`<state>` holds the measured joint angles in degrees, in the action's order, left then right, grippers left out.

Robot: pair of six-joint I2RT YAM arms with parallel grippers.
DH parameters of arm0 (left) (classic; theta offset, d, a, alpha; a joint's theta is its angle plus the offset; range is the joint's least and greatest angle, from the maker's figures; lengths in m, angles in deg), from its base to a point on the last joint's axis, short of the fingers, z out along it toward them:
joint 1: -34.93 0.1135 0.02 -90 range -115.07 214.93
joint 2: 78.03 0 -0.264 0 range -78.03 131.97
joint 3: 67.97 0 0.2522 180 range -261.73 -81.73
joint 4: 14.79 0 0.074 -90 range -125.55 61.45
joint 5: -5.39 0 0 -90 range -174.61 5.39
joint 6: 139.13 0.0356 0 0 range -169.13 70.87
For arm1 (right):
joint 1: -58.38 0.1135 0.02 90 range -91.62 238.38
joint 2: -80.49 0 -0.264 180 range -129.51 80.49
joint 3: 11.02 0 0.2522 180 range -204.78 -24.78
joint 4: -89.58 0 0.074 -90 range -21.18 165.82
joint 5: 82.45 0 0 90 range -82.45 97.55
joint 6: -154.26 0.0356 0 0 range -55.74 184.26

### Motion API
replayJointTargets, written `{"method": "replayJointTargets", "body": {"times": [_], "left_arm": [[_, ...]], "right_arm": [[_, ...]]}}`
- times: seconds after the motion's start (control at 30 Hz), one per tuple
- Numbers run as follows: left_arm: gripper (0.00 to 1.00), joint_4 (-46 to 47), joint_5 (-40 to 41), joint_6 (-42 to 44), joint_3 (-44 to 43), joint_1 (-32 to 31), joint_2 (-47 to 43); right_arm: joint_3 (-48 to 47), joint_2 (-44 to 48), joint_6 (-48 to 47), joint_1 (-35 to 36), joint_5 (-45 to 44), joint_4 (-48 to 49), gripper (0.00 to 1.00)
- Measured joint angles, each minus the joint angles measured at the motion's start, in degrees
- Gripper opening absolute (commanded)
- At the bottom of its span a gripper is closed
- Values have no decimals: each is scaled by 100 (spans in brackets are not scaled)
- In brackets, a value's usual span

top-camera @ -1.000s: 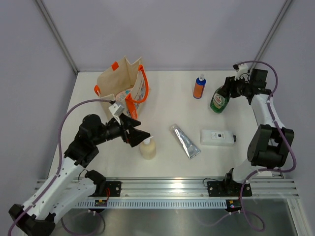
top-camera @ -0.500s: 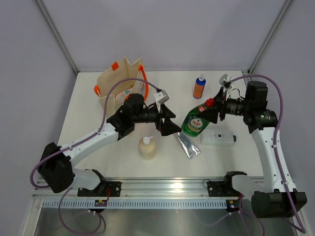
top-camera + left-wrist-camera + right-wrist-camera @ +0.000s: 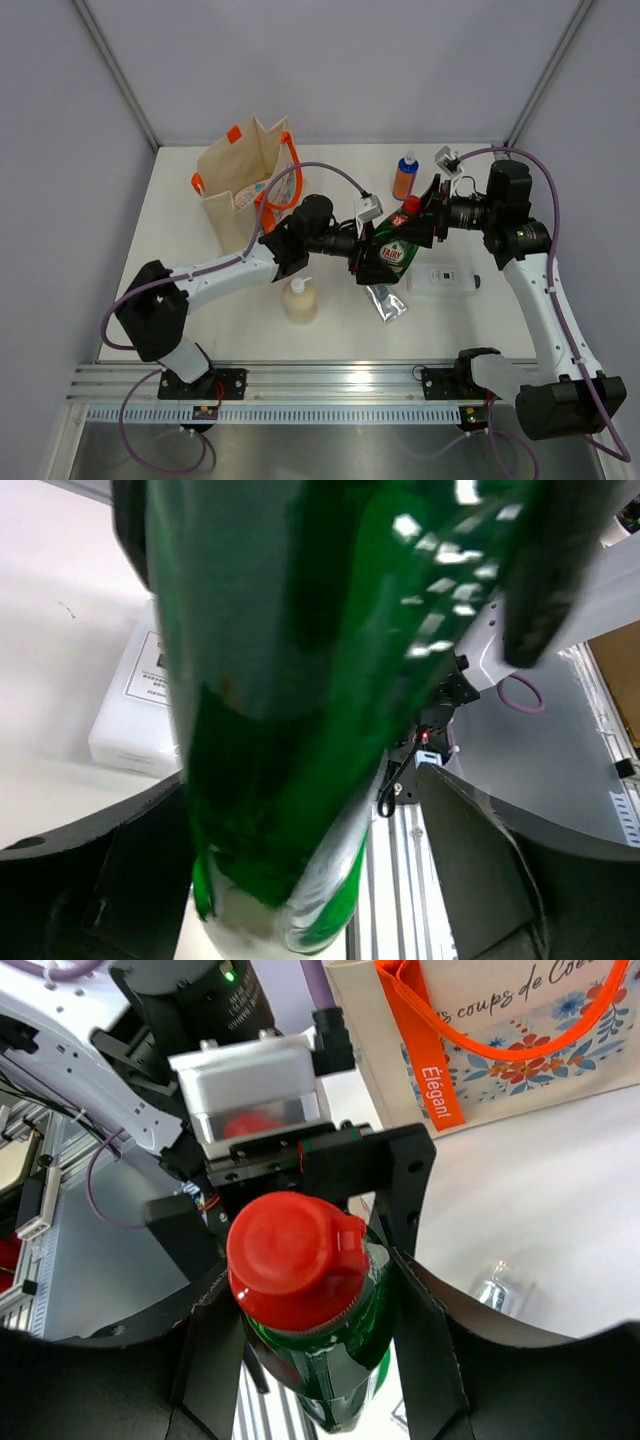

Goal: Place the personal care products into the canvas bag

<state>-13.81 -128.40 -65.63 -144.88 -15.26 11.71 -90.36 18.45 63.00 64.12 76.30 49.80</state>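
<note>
1. The table [image 3: 340, 190] carries the same layout as a second ago, except that the green bottle has been lifted off it.
2. The bag [image 3: 240, 175] stands open at the far left, unmoved. None of the loose items I can see is in it.
3. My left arm [image 3: 220, 275], folded back by the bag a second ago, now stretches across to the middle of the table. My right arm [image 3: 530, 280] has swung in from the far right corner to meet it.
4. The left gripper [image 3: 375, 255] was just short of the green bottle [image 3: 395, 252] half a second ago. Now its jaws stand wide on either side of the bottle's body. I cannot tell whether the pads press it.
5. The right gripper [image 3: 418, 215] is clamped on the bottle's neck just below the red cap.
6. The green bottle, standing at the far right a second ago, now hangs tilted in the air above the tube [image 3: 388, 300], between the two grippers.
7. The white bottle [image 3: 445, 278], tube, pump bottle [image 3: 300, 300] and orange bottle [image 3: 404, 180] sit where they were on the table.
</note>
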Motion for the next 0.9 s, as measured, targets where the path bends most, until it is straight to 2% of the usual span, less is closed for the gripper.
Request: {"method": "replayJointTargets", "body": {"times": [0.03, 0.07, 0.17, 0.23, 0.3, 0.37, 0.4, 0.47, 0.5, 0.63, 0.8, 0.9], "left_arm": [[71, 68, -22, -35, 0, 0, 39], [53, 146, -57, -129, 0, 0, 87], [24, 289, -210, -332, -11, 44, 234], [14, 306, -334, -393, -13, 39, 278], [3, 286, -372, -424, -13, 50, 289], [0, 267, -382, -431, -13, 72, 289], [0, 256, -389, -431, -13, 98, 289], [0, 168, -424, -422, -11, 142, 267], [0, 81, -439, -442, -9, 173, 238], [0, -765, -385, -326, 44, 586, -68], [0, -2398, -96, 234, -26, 1624, -750], [0, -3497, 232, 678, -428, 2218, -997]], "right_arm": [[9, -2, 52, 0, 28, 63, 0], [48, -7, 149, 2, 66, 208, 0], [210, -37, 409, 17, 203, 546, 0], [289, -85, 476, 9, 238, 664, 0], [317, -107, 509, 4, 236, 684, 8], [328, -111, 505, 0, 232, 682, 28], [330, -114, 481, 0, 225, 656, 50], [330, -114, 396, 2, 199, 581, 79], [328, -114, 313, 15, 144, 533, 99], [223, -111, -140, 22, -42, 310, 99], [-79, -109, -415, -125, -181, 170, 100], [-138, -83, -487, -365, -164, 175, 100]]}}
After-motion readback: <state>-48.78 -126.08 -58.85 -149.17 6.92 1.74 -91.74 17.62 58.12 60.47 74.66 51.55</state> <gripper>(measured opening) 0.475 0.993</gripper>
